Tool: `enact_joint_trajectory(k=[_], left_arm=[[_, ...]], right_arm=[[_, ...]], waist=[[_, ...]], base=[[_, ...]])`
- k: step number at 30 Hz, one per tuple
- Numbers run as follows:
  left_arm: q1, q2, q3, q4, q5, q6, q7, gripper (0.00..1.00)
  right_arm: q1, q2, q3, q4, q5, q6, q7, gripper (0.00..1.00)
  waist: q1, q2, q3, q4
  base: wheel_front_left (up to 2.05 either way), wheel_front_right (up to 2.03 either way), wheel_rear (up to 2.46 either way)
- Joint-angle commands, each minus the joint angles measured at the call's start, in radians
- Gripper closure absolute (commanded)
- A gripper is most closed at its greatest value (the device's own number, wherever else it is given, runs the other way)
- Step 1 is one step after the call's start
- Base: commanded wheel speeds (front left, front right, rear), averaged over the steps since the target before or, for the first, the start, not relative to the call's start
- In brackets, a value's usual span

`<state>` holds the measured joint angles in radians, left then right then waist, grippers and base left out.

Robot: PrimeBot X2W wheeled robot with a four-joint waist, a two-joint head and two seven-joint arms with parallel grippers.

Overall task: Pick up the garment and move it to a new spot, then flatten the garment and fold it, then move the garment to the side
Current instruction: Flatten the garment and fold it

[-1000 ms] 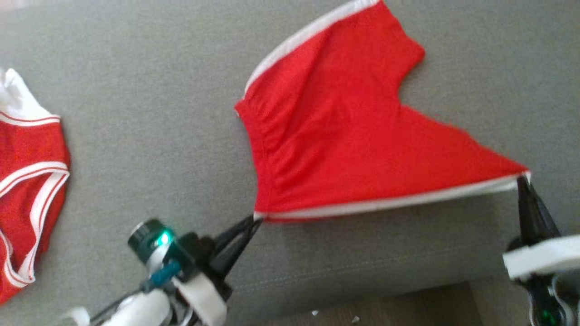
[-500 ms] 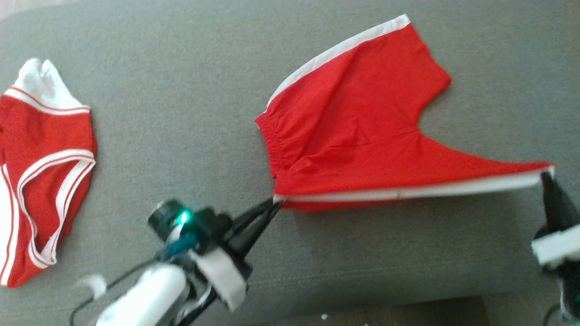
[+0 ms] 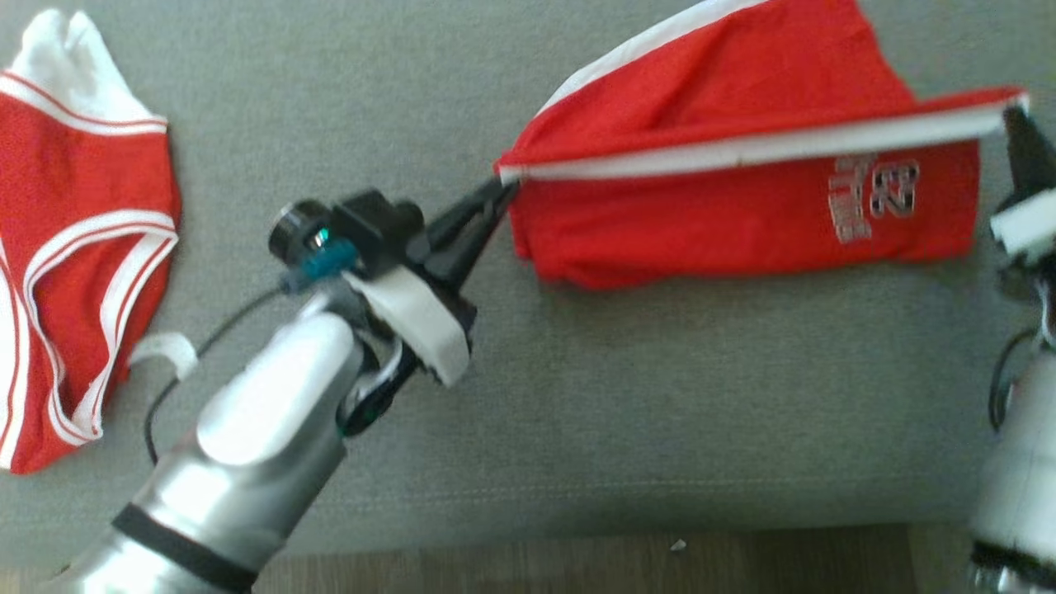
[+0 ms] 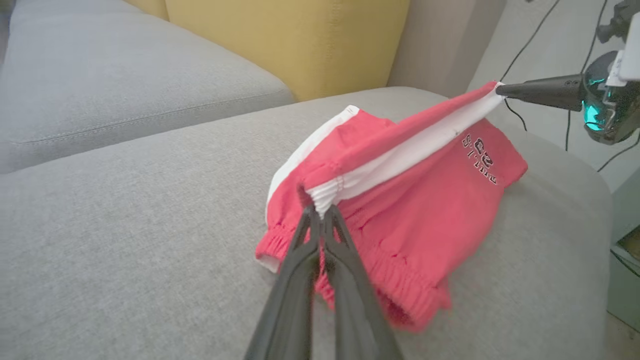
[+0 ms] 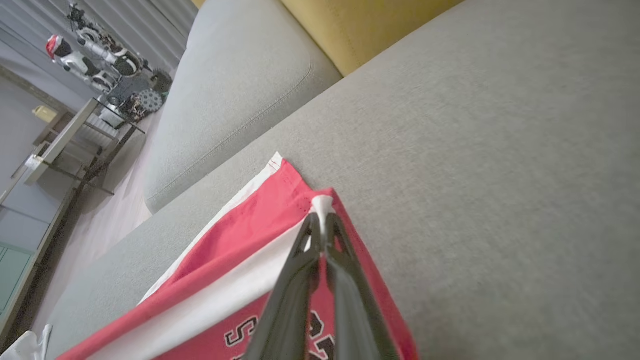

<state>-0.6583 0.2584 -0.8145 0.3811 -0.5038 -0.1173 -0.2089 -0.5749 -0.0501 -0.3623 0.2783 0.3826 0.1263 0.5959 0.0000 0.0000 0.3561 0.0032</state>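
The garment [image 3: 742,214] is a pair of red shorts with white side stripes and a printed number, lying on the grey sofa seat [image 3: 577,396]. Its near edge is lifted off the cushion and stretched taut between both grippers, folding over the rest. My left gripper [image 3: 499,186] is shut on the waistband corner [image 4: 320,197]. My right gripper [image 3: 1013,120] is shut on the leg hem corner [image 5: 321,205]. In the left wrist view the right gripper [image 4: 502,90] pinches the white stripe's far end.
A second red and white garment [image 3: 74,247] lies at the seat's left end. The seat's front edge [image 3: 577,528] runs along the bottom, with wooden floor below. Yellow back cushions [image 4: 300,40] stand behind the seat, and cables [image 4: 530,35] hang at its right.
Both grippers have carried the held edge away from me over the shorts, folding them so the printed number side now faces up. The head camera has shifted too.
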Motion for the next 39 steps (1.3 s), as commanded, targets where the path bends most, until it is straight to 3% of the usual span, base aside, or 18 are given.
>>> enact_joint_trajectory(k=[1,9,17,18,19,20,21,22,29,39], left_arm=[[-0.049,0.009,0.052,-0.012,-0.018,-0.004,-0.011,1.00],[-0.157,-0.041,0.059,0.066,-0.155,-0.013,-0.014,1.00],[-0.246,-0.051,0.004,0.138,-0.232,-0.013,-0.018,1.00],[-0.261,-0.051,-0.014,0.153,-0.247,-0.013,-0.023,1.00],[-0.268,-0.051,-0.018,0.163,-0.253,-0.013,-0.026,1.00],[-0.273,-0.052,-0.019,0.174,-0.257,-0.013,-0.031,0.68],[-0.276,-0.054,-0.021,0.184,-0.261,-0.013,-0.034,0.27],[-0.277,-0.056,-0.019,0.194,-0.264,-0.013,-0.038,0.00],[-0.225,-0.065,0.027,0.199,-0.230,0.001,-0.052,0.00],[0.138,-0.091,0.318,-0.123,0.048,0.195,-0.053,0.00]], right_arm=[[-0.049,-0.018,0.021,-0.022,-0.017,0.004,0.005,1.00],[-0.243,-0.067,0.059,0.104,-0.091,0.004,0.007,1.00],[-0.395,-0.100,0.110,0.232,-0.148,0.004,0.001,1.00],[-0.425,-0.100,0.118,0.261,-0.156,0.004,-0.019,0.45],[-0.436,-0.101,0.128,0.271,-0.159,0.004,-0.034,0.00],[-0.445,-0.099,0.132,0.281,-0.154,0.004,-0.053,0.00],[-0.450,-0.098,0.136,0.290,-0.148,0.004,-0.073,0.00],[-0.453,-0.097,0.148,0.296,-0.140,0.004,-0.095,0.00],[-0.361,-0.145,0.246,0.284,-0.104,0.004,-0.310,0.00],[-0.061,-0.141,0.411,0.231,-0.178,0.004,-0.566,0.00]], waist=[[0.0000,0.0000,0.031,0.021],[0.0000,0.0000,0.106,0.070],[0.0000,0.0000,0.157,0.091],[0.0000,0.0000,0.165,0.091],[0.0000,0.0000,0.167,0.092],[0.0000,0.0000,0.168,0.092],[0.0000,0.0000,0.168,0.091],[0.0000,0.0000,0.165,0.091],[0.0000,0.0000,0.110,0.086],[0.0000,0.0000,-0.044,0.066]], base=[[0.00,0.00,0.00],[0.00,0.00,0.00],[0.00,0.00,0.00],[0.00,0.00,0.00],[0.00,0.00,0.00],[0.00,0.00,0.00],[0.00,0.00,0.00],[0.00,0.00,0.00],[0.00,0.00,0.00],[0.00,0.00,0.00]])
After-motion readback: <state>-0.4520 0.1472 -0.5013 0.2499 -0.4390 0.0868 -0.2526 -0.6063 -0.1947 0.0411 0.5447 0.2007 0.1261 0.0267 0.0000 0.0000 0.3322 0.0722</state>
